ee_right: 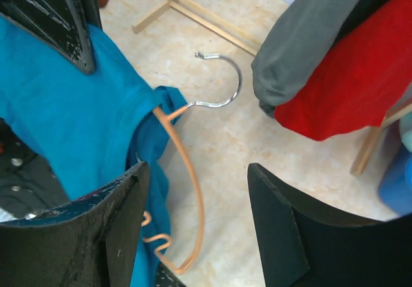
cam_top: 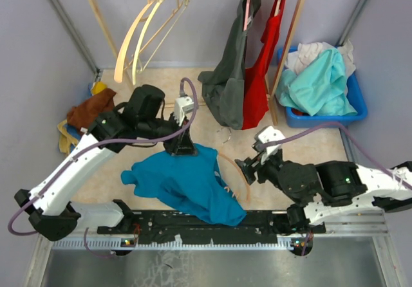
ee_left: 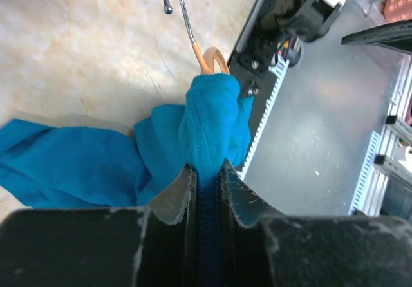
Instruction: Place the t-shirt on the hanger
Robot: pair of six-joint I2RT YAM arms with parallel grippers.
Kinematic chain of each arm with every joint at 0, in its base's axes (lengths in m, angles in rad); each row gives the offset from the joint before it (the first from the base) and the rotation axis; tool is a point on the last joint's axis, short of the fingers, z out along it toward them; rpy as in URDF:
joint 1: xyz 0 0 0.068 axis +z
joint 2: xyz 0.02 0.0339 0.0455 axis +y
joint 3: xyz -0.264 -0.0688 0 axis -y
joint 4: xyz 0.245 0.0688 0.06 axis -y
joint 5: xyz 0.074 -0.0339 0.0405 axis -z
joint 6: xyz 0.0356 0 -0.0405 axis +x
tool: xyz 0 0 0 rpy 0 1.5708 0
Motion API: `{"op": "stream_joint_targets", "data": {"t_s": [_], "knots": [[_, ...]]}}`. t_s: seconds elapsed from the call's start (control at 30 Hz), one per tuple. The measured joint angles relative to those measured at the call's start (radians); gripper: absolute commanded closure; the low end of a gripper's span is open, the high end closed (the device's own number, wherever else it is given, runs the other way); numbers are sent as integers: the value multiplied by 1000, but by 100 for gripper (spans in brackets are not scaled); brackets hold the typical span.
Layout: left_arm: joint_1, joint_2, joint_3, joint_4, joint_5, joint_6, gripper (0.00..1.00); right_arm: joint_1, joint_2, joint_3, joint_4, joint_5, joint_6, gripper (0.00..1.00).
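At centre-left of the top view, the left gripper point(cam_top: 182, 144) was clamped on a fold of the teal t-shirt point(cam_top: 187, 184) — jaws pinched tight on the cloth. The shirt hung from the left gripper above the table at lower centre, with one arm of the orange hanger point(cam_top: 241, 179) under its right edge and the silver hook point(ee_right: 225, 94) bare. Further right, the right gripper point(cam_top: 248, 169) stood wide open — the hanger's other arm lay between its fingers, ungripped.
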Motion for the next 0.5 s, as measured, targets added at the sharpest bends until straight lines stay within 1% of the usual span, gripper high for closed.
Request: {"op": "stream_joint_targets", "data": {"t_s": [0.1, 0.3, 0.33, 0.43, 0.5], "knots": [[0, -10, 74, -14, -38, 11, 100, 0, -6, 64, -127, -11, 165, 36], [0, -53, 196, -13, -53, 32, 100, 0, -60, 129, -388, -23, 521, 28], [0, -60, 217, -12, -52, 36, 100, 0, -75, 131, -417, -24, 567, 27], [0, -73, 263, -10, -36, 48, 100, 0, -134, 133, -499, -28, 694, 26], [0, -77, 282, -7, -13, 52, 100, 0, -175, 133, -525, -29, 745, 26]]}}
